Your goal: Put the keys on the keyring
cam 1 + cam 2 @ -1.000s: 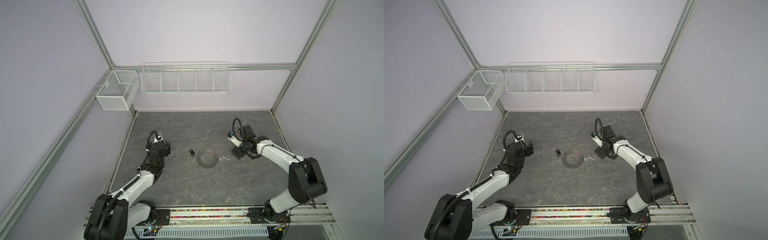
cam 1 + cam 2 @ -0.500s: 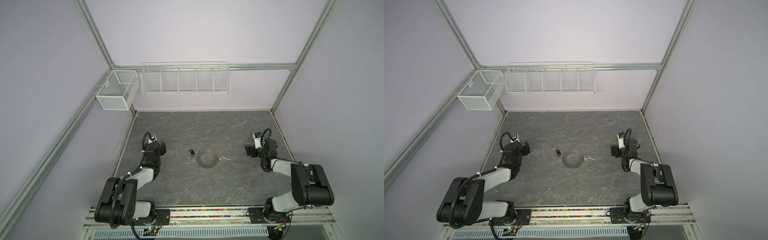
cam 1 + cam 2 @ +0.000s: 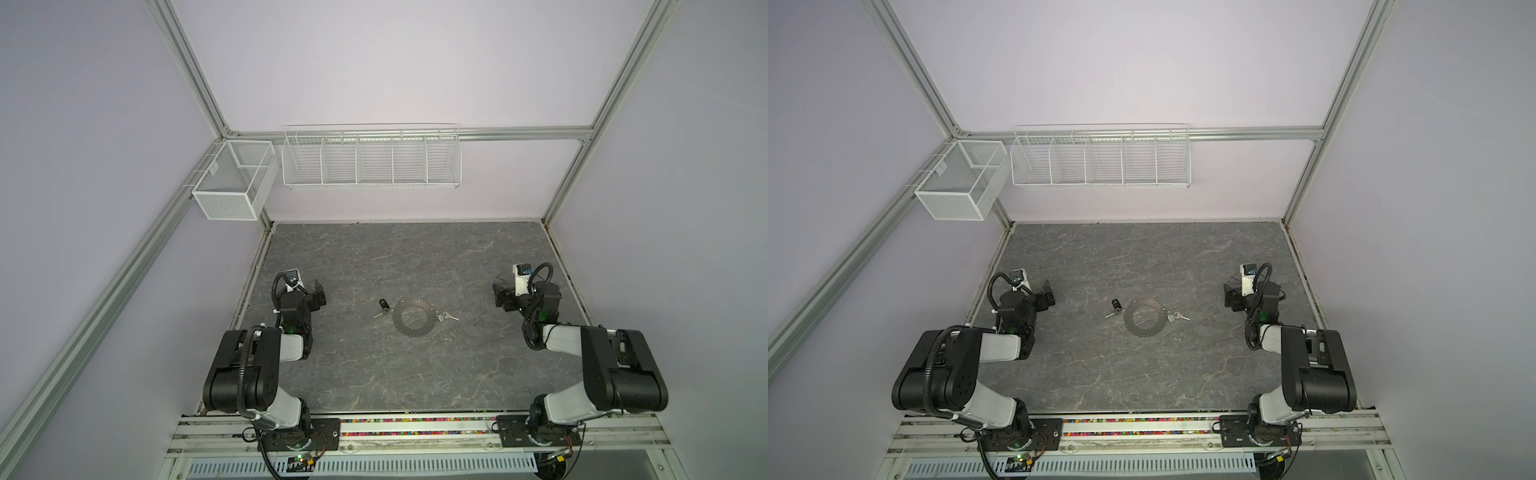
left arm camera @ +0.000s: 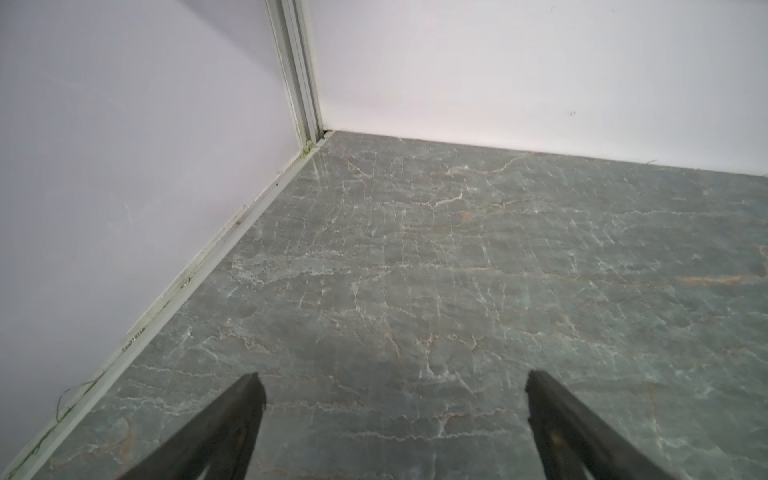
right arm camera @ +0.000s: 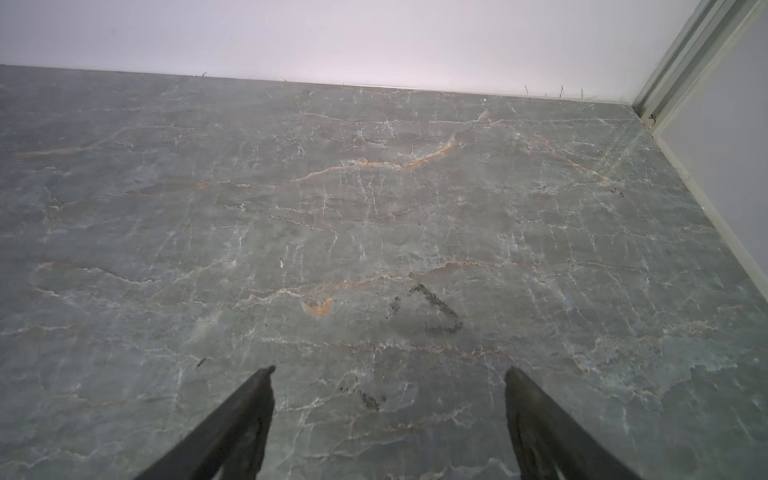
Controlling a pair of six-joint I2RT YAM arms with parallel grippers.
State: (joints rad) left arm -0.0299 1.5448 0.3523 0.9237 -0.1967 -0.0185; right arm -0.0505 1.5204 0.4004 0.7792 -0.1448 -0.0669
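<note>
Across the grey marbled table (image 3: 374, 374), my left gripper (image 4: 390, 386) and right gripper (image 5: 388, 374) sit at their own sides, well apart from the work. Both have their jaws spread wide with only bare surface between them. At the middle the keyring (image 3: 414, 331) lies flat. The black-tagged key (image 3: 384, 305) touches its left rim and the white-tagged key (image 3: 445, 316) its right rim. Whether either is threaded through a rim hole is too small to tell. I judge this a checking point: if a key is loose, I'd pin the ring with one gripper and lift that key by its tag.
</note>
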